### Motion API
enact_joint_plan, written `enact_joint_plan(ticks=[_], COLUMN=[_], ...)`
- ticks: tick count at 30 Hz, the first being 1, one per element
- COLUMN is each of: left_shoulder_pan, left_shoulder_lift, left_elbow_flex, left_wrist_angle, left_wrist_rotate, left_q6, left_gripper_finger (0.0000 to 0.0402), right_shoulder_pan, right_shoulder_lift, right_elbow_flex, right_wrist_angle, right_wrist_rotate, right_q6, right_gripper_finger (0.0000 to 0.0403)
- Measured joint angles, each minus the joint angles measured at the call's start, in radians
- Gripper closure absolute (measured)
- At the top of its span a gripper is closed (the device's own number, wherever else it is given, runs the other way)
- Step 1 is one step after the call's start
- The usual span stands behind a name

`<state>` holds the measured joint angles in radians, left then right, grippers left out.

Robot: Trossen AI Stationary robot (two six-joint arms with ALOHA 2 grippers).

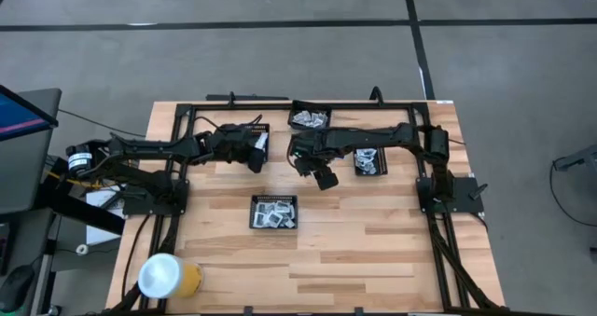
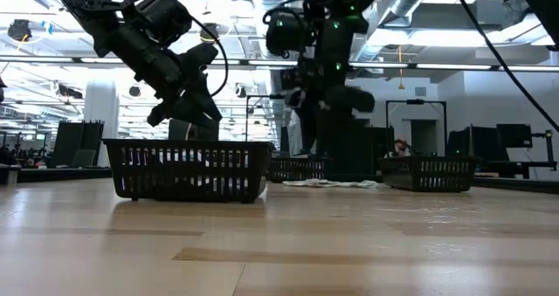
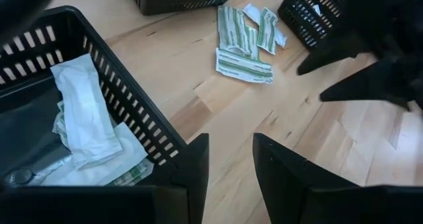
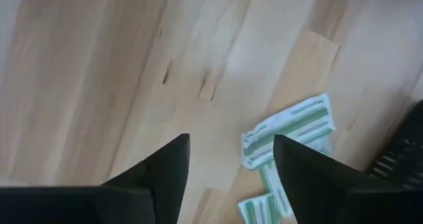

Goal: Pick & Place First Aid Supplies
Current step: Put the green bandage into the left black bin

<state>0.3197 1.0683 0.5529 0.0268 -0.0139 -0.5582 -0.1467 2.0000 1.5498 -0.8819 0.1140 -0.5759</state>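
Observation:
Several slim green-and-white strips lie flat on the wood between the black mesh trays. My right gripper hangs open well above the table, pointing steeply down, and the nearest strips lie beside one of its fingers without touching. It also shows in the high view, my right gripper. My left gripper stands open and holds nothing, beside the corner of a mesh tray that holds white packets. In the high view my left gripper is left of the right one.
More mesh trays with packets stand at the far edge, at the right and at the table's middle. A yellow-and-white roll sits at the near left corner. Bare wood lies along the near side.

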Motion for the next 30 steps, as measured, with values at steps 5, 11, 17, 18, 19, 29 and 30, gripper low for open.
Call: enact_joint_plan(ticks=[5, 11, 17, 18, 19, 29, 30], left_shoulder_pan=[-0.001, -0.001, -0.001, -0.001, -0.001, -0.001, -0.001], left_shoulder_lift=[0.000, 0.000, 0.000, 0.000, 0.000, 0.000, 0.000], left_elbow_flex=[0.000, 0.000, 0.000, 0.000, 0.000, 0.000, 0.000], left_wrist_angle=[0.001, 0.001, 0.001, 0.001, 0.002, 0.004, 0.005], left_wrist_rotate=[0.000, 0.000, 0.000, 0.000, 0.000, 0.000, 0.000], left_q6=[0.000, 0.000, 0.000, 0.000, -0.001, -0.008, -0.008], left_gripper_finger=[0.0284, 0.0284, 0.0284, 0.0284, 0.0284, 0.0284, 0.0284], right_shoulder_pan=[-0.005, -0.025, -0.048, -0.050, -0.053, -0.049, -0.049], right_shoulder_lift=[0.001, 0.001, 0.001, 0.001, 0.001, 0.067, 0.070], right_elbow_flex=[-0.072, -0.137, -0.166, -0.166, -0.166, -0.162, -0.160], right_wrist_angle=[0.084, 0.163, 0.229, 0.233, 0.235, 0.255, 0.251], right_wrist_rotate=[0.015, 0.015, 0.018, 0.018, 0.018, 0.021, 0.022], right_q6=[0.000, 0.000, 0.000, 0.000, -0.002, -0.026, -0.026], right_gripper_finger=[0.0184, 0.0210, 0.0245, 0.0251, 0.0255, 0.0276, 0.0276])
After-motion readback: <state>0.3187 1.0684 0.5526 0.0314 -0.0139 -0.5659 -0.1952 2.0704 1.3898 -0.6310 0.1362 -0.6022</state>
